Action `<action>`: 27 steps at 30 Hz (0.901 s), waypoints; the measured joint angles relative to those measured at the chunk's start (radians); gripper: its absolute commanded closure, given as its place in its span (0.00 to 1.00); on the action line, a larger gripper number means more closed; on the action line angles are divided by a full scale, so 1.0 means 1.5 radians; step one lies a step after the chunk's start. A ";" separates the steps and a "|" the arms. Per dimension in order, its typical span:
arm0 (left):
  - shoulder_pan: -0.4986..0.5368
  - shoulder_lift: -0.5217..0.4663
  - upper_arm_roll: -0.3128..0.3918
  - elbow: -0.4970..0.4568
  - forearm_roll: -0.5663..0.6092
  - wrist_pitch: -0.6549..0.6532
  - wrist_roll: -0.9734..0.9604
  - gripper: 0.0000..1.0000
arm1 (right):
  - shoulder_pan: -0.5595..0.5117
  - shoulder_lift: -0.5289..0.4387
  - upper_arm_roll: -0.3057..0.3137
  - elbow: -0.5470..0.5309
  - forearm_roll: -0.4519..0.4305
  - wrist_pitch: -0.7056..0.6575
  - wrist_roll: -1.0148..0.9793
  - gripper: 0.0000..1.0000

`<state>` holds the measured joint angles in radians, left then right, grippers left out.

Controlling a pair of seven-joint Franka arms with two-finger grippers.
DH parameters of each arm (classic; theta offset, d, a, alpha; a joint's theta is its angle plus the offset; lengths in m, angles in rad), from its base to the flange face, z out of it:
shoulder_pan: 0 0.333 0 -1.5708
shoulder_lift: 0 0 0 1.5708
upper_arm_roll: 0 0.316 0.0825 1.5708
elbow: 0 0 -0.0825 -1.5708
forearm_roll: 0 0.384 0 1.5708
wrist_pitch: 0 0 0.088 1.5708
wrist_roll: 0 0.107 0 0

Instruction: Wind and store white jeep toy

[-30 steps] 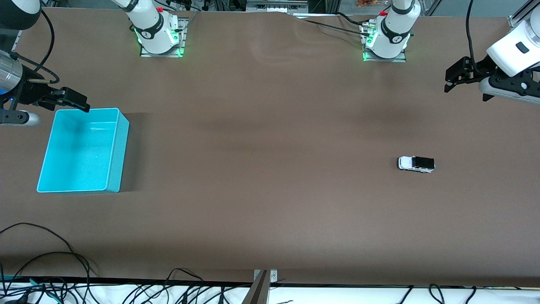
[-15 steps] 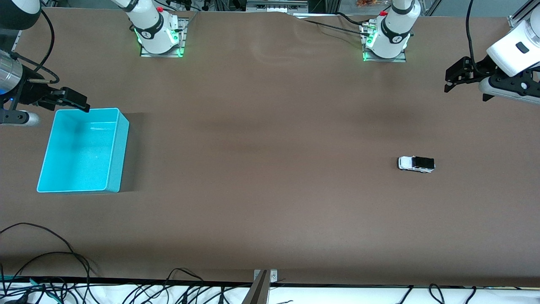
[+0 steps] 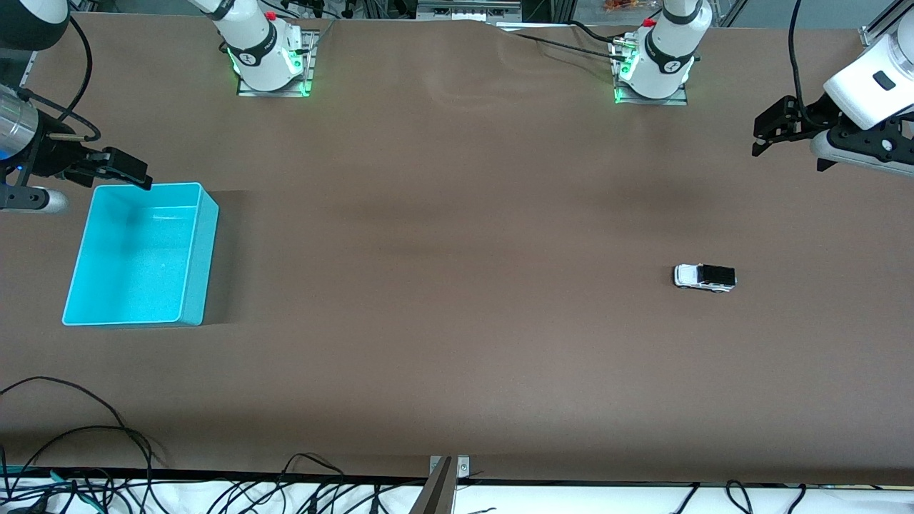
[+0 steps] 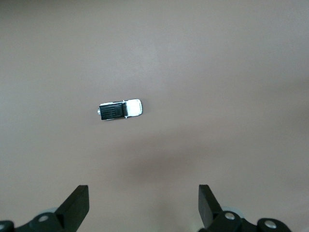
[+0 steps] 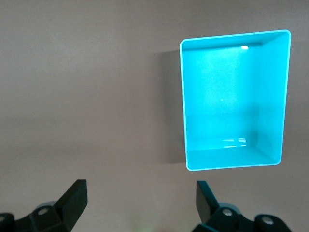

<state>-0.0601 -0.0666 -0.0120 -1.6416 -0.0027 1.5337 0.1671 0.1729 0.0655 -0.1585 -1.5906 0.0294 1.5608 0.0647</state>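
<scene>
A wide brown surface (image 3: 457,343) fills nearly the whole room as I see it, matte and evenly lit, with soft darker bands of shadow across its middle. Along its nearest edge lies a white strip (image 3: 571,497) strewn with loose black cables (image 3: 86,442). A small metal bracket (image 3: 448,465) sits at that edge.

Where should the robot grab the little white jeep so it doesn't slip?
Probably across its two long sides, coming straight down from above. The white jeep toy sits flat on its wheels on the table, alone, its narrow width easily fitting between fingers. The open left gripper hangs over that end of the table; the open right gripper waits by the cyan bin.
</scene>
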 measured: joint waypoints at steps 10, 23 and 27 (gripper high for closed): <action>0.000 0.000 0.000 0.000 0.000 0.000 -0.001 0.00 | 0.000 0.000 0.000 0.000 0.000 0.000 0.000 0.00; 0.000 0.013 -0.001 0.000 0.000 0.000 -0.116 0.00 | 0.000 0.000 0.000 0.000 0.000 -0.001 0.000 0.00; 0.001 0.020 0.000 0.000 0.000 0.000 -0.163 0.00 | 0.000 0.000 0.000 0.000 0.000 -0.001 0.000 0.00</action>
<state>-0.0582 -0.0367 -0.0126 -1.6416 -0.0027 1.5337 -0.0775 0.1729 0.0655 -0.1585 -1.5906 0.0294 1.5598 0.0648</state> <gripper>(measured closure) 0.000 0.000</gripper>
